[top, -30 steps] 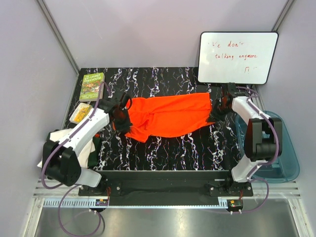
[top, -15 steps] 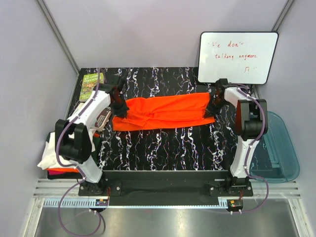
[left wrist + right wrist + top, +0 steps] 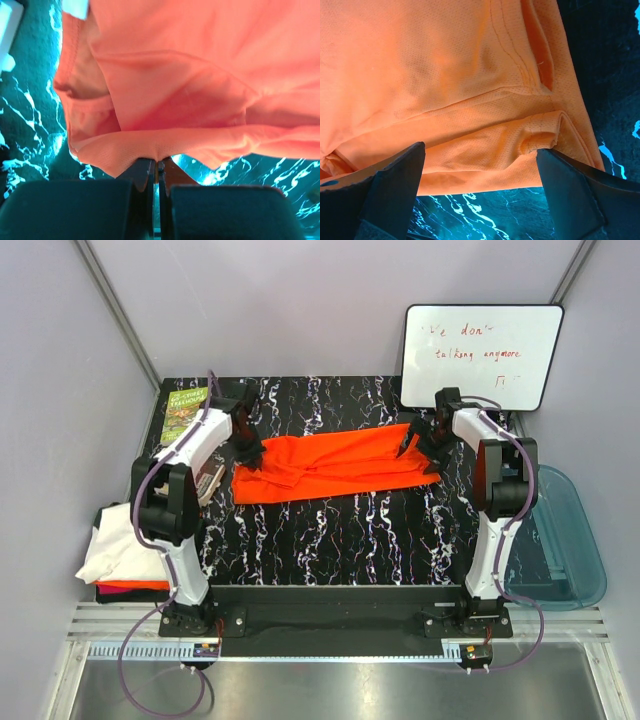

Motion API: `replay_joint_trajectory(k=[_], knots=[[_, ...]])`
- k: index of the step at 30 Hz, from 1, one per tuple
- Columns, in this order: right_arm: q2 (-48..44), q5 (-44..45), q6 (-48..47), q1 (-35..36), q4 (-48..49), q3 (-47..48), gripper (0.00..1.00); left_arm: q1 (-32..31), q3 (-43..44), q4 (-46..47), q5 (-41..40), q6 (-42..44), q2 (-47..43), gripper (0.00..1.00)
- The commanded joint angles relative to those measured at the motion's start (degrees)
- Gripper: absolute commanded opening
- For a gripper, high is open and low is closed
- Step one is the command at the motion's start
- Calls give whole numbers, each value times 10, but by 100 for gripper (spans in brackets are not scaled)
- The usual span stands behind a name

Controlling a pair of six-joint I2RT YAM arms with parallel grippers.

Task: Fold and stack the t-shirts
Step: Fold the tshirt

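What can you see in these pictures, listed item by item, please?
orange t-shirt: one, bright orange, folded into a long strip across the back of the table
white shirt: one, white, top of a pile off the table's near left corner
red-orange shirt: one, red-orange, under the white one
book: one, green, back left corner
whiteboard: one, white with red writing, propped at the back right
tub: one, see-through blue, right of the table
table: one, black with white veins
left hand: one, black, shut on the orange t-shirt's left edge
right hand: one, black, open over the t-shirt's right end
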Motion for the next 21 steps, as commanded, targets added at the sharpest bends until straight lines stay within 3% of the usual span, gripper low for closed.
replay_joint_trajectory(k=[1,5,6,7,10,19,20,21], knots=[[-20,17,-14,1,-5,11,100,27,35,14,21,-7,28,0],[-33,4,-16,1,-1,10,100,49,69,22,36,-7,66,0],[-39,1,-16,1,0,10,100,54,77,22,42,-4,76,8],[-44,-7,-17,1,2,9,100,60,97,24,60,0,90,51],[-67,-17,-17,1,11,3,100,61,128,27,77,17,87,99],[-131,-38,-24,1,36,-24,100,8,30,76,84,79,-47,98],[-133,-40,-26,1,36,-26,100,-3,17,77,77,91,-55,55],[-133,-40,-29,1,36,-31,100,-21,-10,77,63,94,-69,6]])
